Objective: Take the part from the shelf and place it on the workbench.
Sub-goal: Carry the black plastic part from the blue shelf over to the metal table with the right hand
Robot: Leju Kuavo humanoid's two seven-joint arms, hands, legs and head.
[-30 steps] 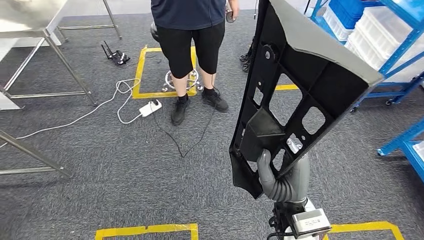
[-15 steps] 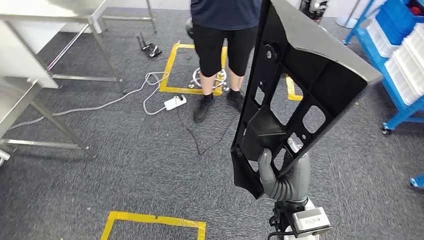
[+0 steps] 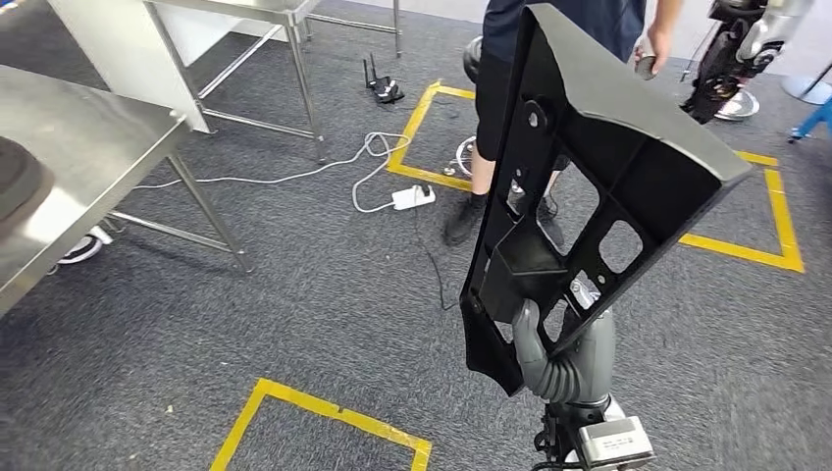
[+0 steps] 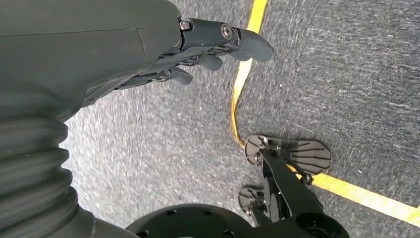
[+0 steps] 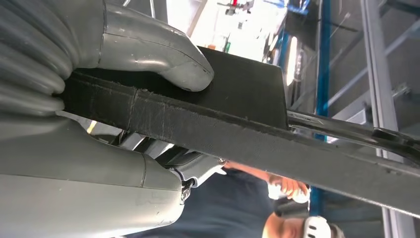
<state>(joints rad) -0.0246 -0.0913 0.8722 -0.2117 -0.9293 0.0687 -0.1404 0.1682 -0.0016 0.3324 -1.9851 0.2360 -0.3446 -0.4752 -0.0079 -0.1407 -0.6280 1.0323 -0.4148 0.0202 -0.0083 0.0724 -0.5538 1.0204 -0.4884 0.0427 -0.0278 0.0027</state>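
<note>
The part [image 3: 598, 147] is a large black moulded panel with ribs and cut-outs, held upright at the right of the head view. My right hand [image 3: 564, 358] grips its lower edge from below. In the right wrist view the thumb [image 5: 148, 49] presses on the part [image 5: 237, 134], whose edge runs between thumb and fingers. The steel workbench [image 3: 88, 137] stands at the far left, well apart from the part. My left hand [image 4: 208, 47] hangs over the grey carpet, fingers loosely extended and holding nothing.
A person [image 3: 510, 59] stands behind the part. A white power strip [image 3: 412, 197] with cables lies on the carpet. A second steel table [image 3: 285, 15] stands at the back. A dark round object [image 3: 15, 182] sits on the workbench. Yellow tape [image 3: 334, 417] marks squares on the floor.
The camera has swung round: the blue shelves have left the picture and the workbench has come in at the left. The part stays in my right hand as before.
</note>
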